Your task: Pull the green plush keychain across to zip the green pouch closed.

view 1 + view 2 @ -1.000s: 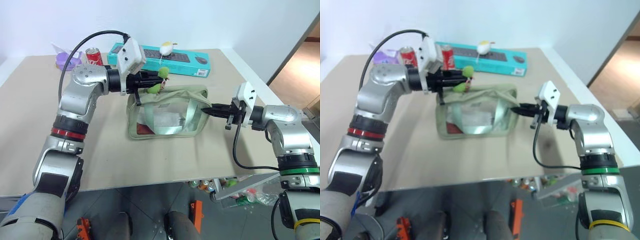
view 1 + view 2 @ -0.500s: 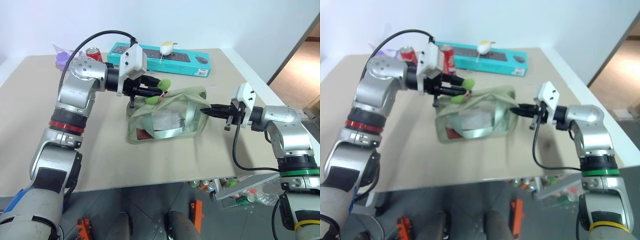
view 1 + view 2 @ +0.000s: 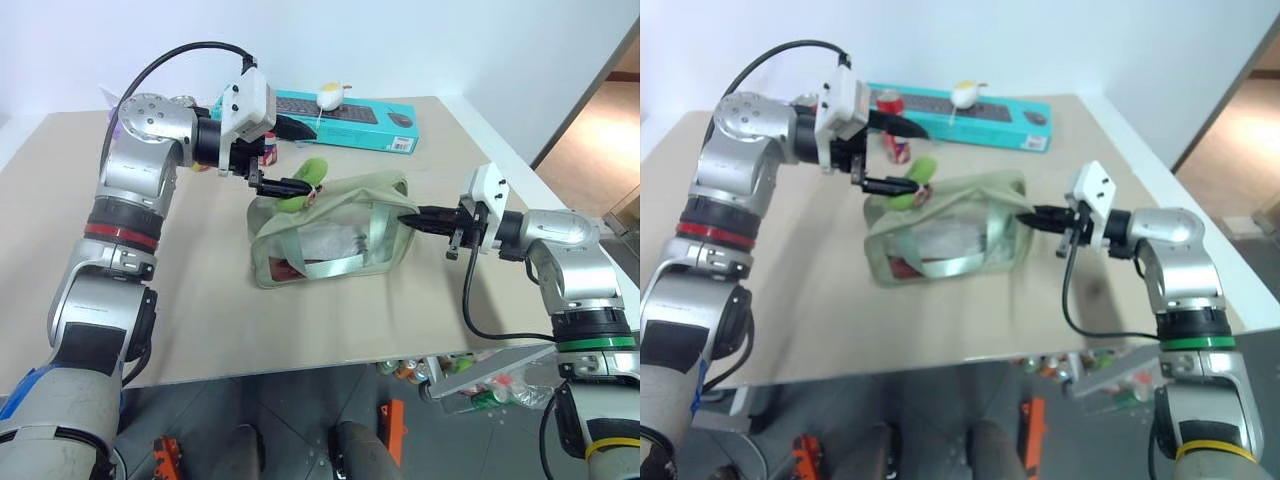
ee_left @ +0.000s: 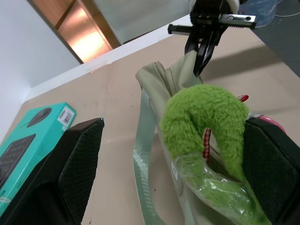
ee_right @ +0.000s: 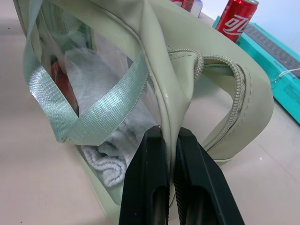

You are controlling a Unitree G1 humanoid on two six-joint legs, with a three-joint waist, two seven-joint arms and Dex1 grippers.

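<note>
Nearest us, toward the table's (image 3: pixel 200 340) right edge, our right gripper (image 3: pixel 412 219) has its fingers pressed together on the pouch's (image 3: pixel 330 235) end seam, pinching the fabric and holding that end up off the surface. The pouch stands near the middle of the table, its clear window facing the near edge, folded things visible inside. In the right wrist view the zip along the top looks open at the pinched end, its two edges curving apart; how much of the rest is closed we cannot tell.

Farther back, at the pouch's left end, the keychain (image 3: pixel 303 183) rests on the top seam. Our left gripper (image 3: pixel 287 157) straddles it with the jaws spread wide, one finger on either side of the plush, neither squeezing it.

We judge the zipping unfinished, with nothing gripping the keychain now.

Along the far edge lie a teal box (image 3: pixel 350 117) and a red can (image 3: pixel 890 104).
</note>
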